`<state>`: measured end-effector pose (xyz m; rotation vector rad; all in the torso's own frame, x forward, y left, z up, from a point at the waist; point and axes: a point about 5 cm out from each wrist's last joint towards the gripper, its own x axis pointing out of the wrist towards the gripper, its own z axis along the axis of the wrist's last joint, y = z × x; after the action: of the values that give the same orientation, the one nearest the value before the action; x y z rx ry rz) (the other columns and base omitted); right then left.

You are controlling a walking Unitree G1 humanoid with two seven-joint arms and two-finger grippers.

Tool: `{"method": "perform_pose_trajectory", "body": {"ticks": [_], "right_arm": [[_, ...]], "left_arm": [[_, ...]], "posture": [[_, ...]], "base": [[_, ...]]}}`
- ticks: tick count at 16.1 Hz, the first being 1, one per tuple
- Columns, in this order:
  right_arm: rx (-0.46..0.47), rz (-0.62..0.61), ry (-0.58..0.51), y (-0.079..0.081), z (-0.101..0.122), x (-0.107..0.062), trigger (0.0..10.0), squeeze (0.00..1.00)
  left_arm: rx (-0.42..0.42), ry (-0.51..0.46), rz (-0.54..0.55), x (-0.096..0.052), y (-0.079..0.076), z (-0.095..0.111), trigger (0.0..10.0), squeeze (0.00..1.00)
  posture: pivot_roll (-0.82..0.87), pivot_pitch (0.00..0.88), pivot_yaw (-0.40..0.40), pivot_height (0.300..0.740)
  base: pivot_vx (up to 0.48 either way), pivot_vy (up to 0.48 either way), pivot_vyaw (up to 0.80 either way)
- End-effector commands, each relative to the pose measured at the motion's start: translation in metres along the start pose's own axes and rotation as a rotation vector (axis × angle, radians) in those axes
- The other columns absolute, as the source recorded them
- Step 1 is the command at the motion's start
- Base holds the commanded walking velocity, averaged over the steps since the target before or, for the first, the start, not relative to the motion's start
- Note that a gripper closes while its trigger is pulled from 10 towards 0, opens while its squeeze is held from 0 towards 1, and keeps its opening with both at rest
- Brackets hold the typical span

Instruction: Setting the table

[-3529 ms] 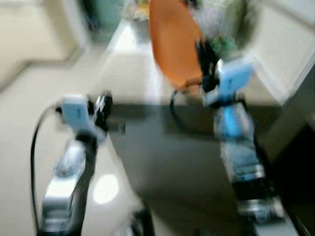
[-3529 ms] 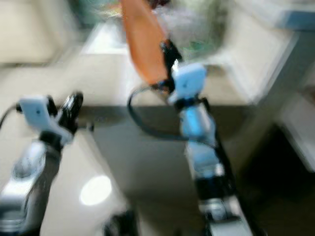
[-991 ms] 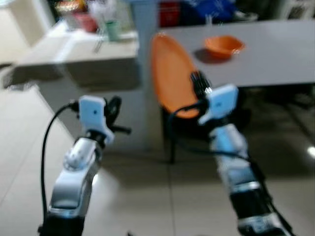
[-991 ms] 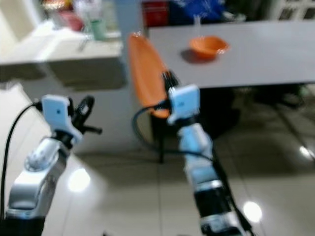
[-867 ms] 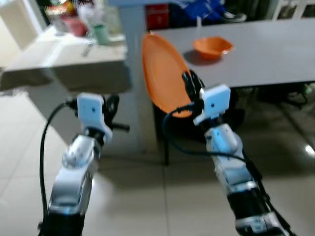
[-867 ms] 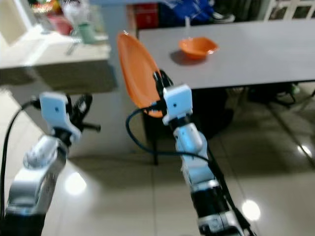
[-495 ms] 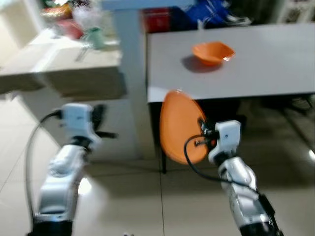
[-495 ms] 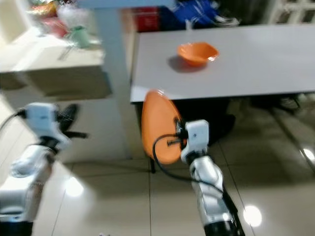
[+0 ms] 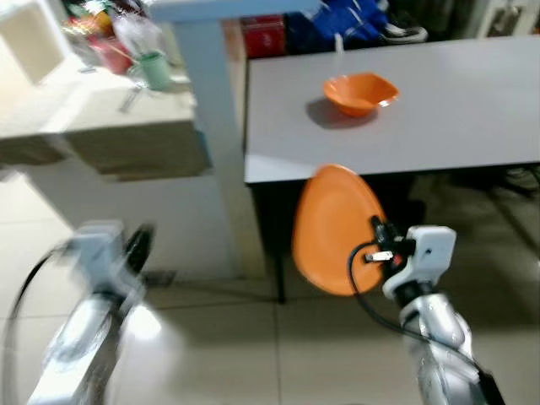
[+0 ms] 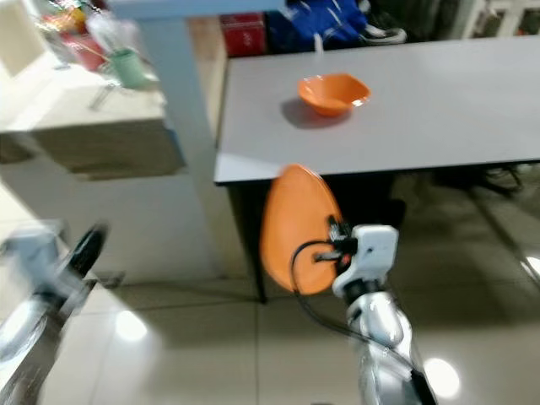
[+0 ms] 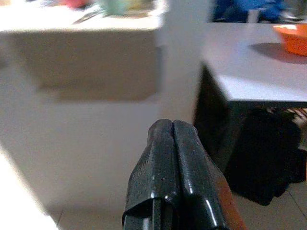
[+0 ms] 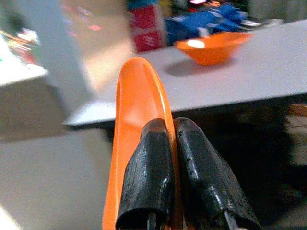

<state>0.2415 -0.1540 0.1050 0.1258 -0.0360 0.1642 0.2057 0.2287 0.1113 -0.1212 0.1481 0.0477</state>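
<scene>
My right gripper (image 9: 376, 245) is shut on the rim of an orange plate (image 9: 336, 226), which stands on edge in the air just below and in front of the grey table's (image 9: 472, 101) near edge. In the right wrist view the two black fingers (image 12: 148, 167) clamp the plate (image 12: 136, 103) from both sides. An orange bowl (image 9: 359, 91) sits on the table near its left end. My left gripper (image 11: 172, 125) is shut with nothing in it; that arm (image 9: 93, 287) hangs low at the left, blurred.
A pale counter (image 9: 93, 126) with a green cup (image 9: 156, 69) and other clutter stands at the left. A light blue pillar (image 9: 207, 126) rises between counter and table. A red box (image 9: 261, 34) and blue bags (image 9: 346, 21) lie behind the table. Glossy tiled floor (image 9: 253, 354) lies below.
The view swung from the counter to the grey table. My right arm has lowered the plate from above the tabletop to below its edge. The left arm has dropped lower.
</scene>
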Motion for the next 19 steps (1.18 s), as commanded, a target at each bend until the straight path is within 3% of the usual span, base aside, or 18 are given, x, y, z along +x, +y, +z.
{"method": "perform_pose_trajectory", "body": {"ticks": [1,4,6,8,19], "right_arm": [[0.003,-0.01,-0.052,0.0,0.017,0.001,0.0,0.13],[-0.002,-0.018,-0.069,-0.004,0.036,0.005,0.0,0.13],[-0.006,-0.008,-0.03,0.003,0.025,-0.001,0.0,0.12],[-0.006,0.002,-0.022,0.007,0.023,-0.002,0.0,0.12],[-0.032,0.019,0.041,0.008,0.01,-0.003,0.0,0.13]], "left_arm": [[-0.019,-0.021,-0.005,-0.003,-0.001,0.009,10.0,0.0],[-0.048,-0.055,-0.059,0.006,-0.014,0.03,10.0,0.0],[-0.048,-0.03,-0.112,0.006,-0.026,0.026,10.0,0.0],[-0.045,-0.021,-0.115,0.008,-0.028,0.025,10.0,0.0],[0.008,-0.031,-0.124,0.02,-0.047,0.023,10.0,0.0]], "posture": [[-0.12,0.0,0.122,0.74],[-0.12,0.0,0.118,0.74],[-0.12,0.0,0.127,0.74],[-0.13,0.0,0.128,0.74],[-0.13,0.009,0.12,0.74]], "base": [[0.0,0.0,0.0],[0.0,0.0,0.0],[0.0,0.0,0.0],[0.0,0.0,0.0],[0.0,-0.44,0.0]]}}
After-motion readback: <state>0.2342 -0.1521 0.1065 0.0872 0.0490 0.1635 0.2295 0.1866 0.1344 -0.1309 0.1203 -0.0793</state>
